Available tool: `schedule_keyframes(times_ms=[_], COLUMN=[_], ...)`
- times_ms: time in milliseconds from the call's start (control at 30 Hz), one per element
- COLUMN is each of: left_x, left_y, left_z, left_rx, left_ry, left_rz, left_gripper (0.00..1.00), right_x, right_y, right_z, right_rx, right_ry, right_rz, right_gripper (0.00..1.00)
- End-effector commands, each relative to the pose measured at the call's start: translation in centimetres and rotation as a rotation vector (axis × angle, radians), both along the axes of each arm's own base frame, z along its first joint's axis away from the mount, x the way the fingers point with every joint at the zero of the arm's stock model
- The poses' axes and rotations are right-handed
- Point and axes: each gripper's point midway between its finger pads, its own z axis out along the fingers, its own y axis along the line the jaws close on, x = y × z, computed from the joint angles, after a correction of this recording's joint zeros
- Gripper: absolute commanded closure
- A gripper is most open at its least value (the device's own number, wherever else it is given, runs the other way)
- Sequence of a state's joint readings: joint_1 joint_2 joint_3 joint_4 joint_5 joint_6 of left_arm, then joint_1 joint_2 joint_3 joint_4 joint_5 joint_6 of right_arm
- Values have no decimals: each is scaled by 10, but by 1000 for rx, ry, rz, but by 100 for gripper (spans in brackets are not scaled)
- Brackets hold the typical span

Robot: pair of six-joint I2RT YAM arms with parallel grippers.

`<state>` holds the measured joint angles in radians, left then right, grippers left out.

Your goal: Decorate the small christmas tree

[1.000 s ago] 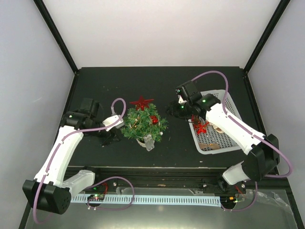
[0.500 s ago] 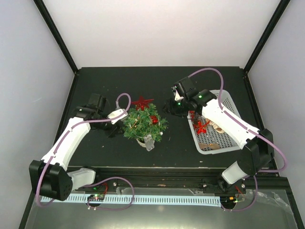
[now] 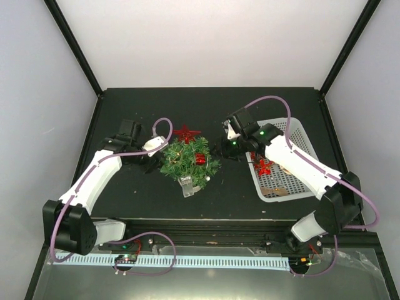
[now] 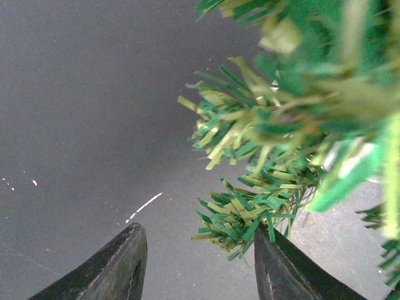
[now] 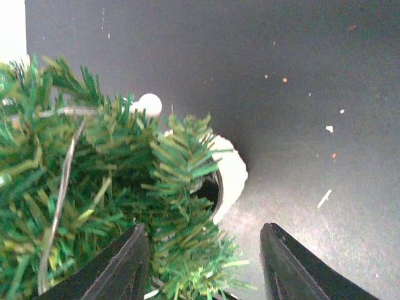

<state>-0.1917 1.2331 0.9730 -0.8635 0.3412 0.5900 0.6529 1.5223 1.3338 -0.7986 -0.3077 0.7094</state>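
The small christmas tree [image 3: 189, 161], bushy dark-green needles in a cream-white round pot [image 5: 230, 175], is seen in the middle of the black counter [image 3: 156, 112]. It is topped by a red glitter star [image 3: 185, 133], and a small red ornament [image 3: 200, 159] is hung on it.

The left gripper [image 4: 200, 275] is held just left of the tree, jaws about half parted and nothing gripped, with one needle tuft reaching in between them. The right gripper [image 5: 203, 269] is set against the tree's right side, likewise half parted and carrying nothing, with foliage lying between its jaws. Further right of the tree, a red star ornament [image 3: 264, 167] is seen in the white plastic mesh basket [image 3: 294, 134].

The danger is judged to be snagging. Were either gripper closed or drawn away now, needles could be caught and the light pot dragged or tipped. Whether the tree leans cannot be told for certain from above. The star could also be dislodged by a squeeze from both sides.
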Motion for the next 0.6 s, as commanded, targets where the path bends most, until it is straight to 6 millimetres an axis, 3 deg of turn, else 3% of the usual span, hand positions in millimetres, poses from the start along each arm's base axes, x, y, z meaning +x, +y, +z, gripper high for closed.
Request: schedule_keyframes(times_ms=[0,267,567], left_x=[24,49,79], left_y=[0,0,-2], left_z=[6,8,18], left_rx=[5,11,10], left_ry=[-52,-87,-125], left_rz=[44,85,121], left_gripper=[51,51,51], right_x=[-19,-61,-99], right_y=[-3,5,20], right_z=[5,-5,0], right_rx=[24,11,20], right_ry=[-9,18,18], right_rz=[27,104,202], right_gripper=[49,49,51])
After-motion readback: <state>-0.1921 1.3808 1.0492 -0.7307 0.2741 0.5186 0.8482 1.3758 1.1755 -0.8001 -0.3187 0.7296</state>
